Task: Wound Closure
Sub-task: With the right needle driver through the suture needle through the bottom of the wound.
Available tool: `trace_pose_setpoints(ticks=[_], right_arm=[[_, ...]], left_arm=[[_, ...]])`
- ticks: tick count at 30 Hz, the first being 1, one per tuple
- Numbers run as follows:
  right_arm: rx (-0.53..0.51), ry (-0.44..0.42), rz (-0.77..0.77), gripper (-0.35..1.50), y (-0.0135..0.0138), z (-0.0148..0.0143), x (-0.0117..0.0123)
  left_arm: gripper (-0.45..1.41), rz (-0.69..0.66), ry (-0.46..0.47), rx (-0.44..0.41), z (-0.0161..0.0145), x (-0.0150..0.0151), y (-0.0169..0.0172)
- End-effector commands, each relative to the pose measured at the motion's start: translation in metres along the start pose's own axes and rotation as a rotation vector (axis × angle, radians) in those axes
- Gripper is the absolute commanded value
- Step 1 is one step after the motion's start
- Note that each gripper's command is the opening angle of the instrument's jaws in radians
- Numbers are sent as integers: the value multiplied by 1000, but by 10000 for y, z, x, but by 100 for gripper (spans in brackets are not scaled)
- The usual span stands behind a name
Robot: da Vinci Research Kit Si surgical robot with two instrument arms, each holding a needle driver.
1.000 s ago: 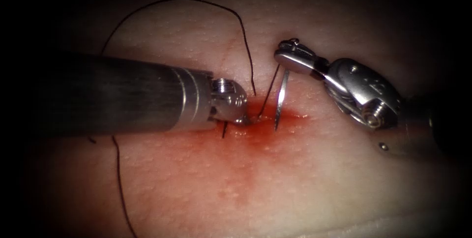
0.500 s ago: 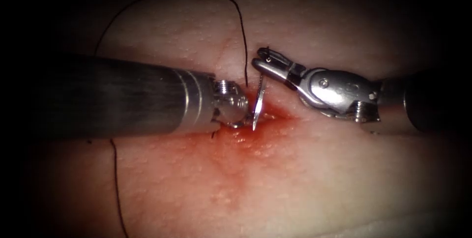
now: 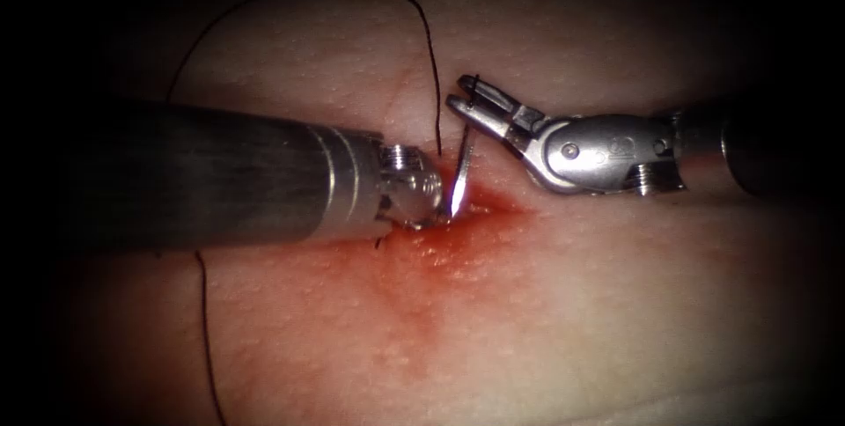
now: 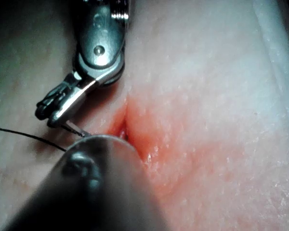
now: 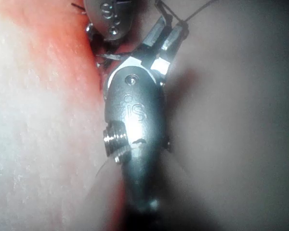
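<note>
The right tool [image 3: 461, 94] comes in from the right, its jaws shut on the curved needle [image 3: 463, 162] near the thread end. The needle hangs steeply, with its tip down at the red cut [image 3: 480, 208] in the tissue. I cannot tell whether the tip has entered. The left tool [image 3: 429, 215] lies across from the left, its tip pressed into the cut right beside the needle tip. Dark thread [image 3: 429, 47] rises from the cut and arcs away to the left. The left wrist view has the right tool [image 4: 52, 108], a short piece of needle [image 4: 75, 129] and the cut [image 4: 127, 126].
Red fluid [image 3: 431, 285] stains the tissue below the cut. A second run of thread [image 3: 208, 329] trails down under the left shaft [image 3: 220, 175]. The right wrist view has the right tool's wrist [image 5: 135, 113] and the left tool's wrist [image 5: 108, 19] close together.
The right tool has swung left with the needle, from right of the cut to over it. The needle tip now sits beside the left tool's tip. The left tool has barely moved.
</note>
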Motion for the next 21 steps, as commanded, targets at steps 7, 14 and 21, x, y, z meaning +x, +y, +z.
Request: trace_pose_setpoints(ticks=[7,14,21], right_arm=[[19,-25,-35,-35,-30,-5,-25],[5,-37,-15,-35,-34,-9,-20],[-1,-61,-5,-35,-26,-12,-20]], left_arm=[[56,-9,21,5,-1,5,-6],[56,-35,84,42,-19,9,-9],[44,-85,239,128,-72,14,-7]])
